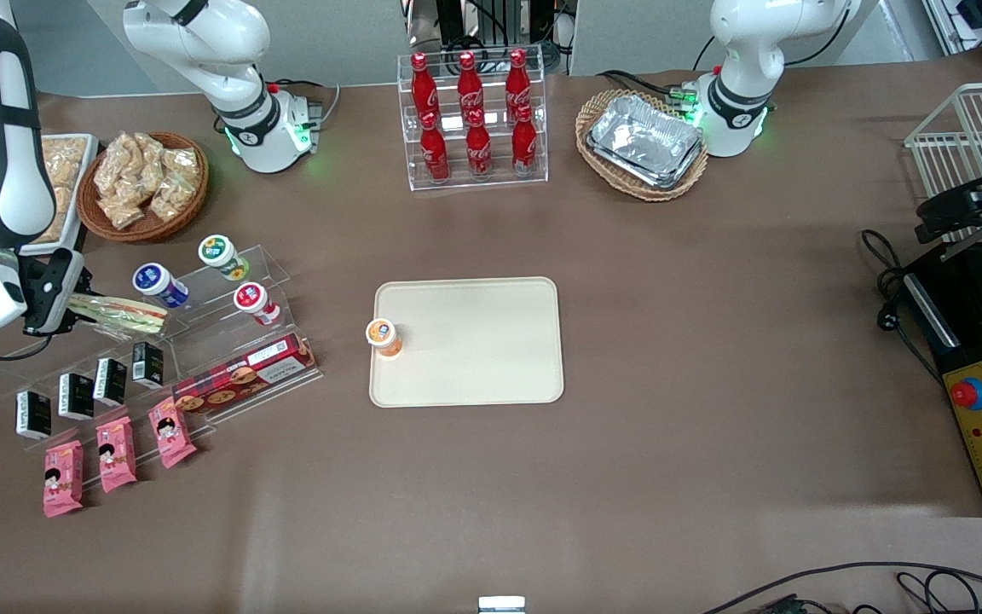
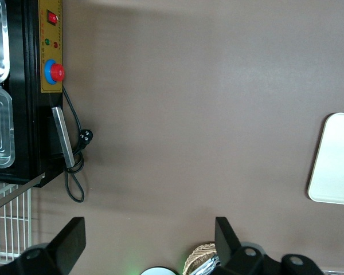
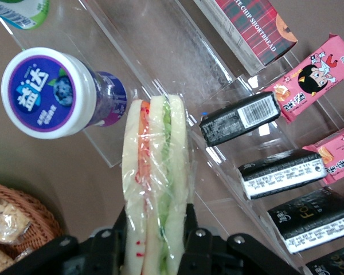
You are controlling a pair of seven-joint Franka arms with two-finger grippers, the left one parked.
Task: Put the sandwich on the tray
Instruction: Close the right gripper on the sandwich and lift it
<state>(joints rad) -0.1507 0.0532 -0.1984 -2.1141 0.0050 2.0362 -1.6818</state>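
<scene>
The sandwich (image 3: 156, 172), a wedge in clear wrap with pale bread and green and red-orange layers, is between the closing fingers of my gripper (image 3: 156, 229). In the front view the gripper (image 1: 73, 300) hangs at the working arm's end of the table, closing on the sandwich (image 1: 120, 313), which is still on the clear acrylic step shelf (image 1: 201, 333). The cream-beige tray (image 1: 478, 341) lies flat at the table's middle, well apart from the gripper, with an orange-lidded cup (image 1: 383, 334) standing on its edge nearest the shelf.
Yoghurt cups (image 1: 158, 284), black cartons (image 1: 73, 394), a red biscuit box (image 1: 244, 373) and pink packets (image 1: 116, 452) sit on and around the shelf. A wicker basket of snack packets (image 1: 146, 183), a cola bottle rack (image 1: 474, 119) and a basket of foil trays (image 1: 644, 141) stand farther from the front camera.
</scene>
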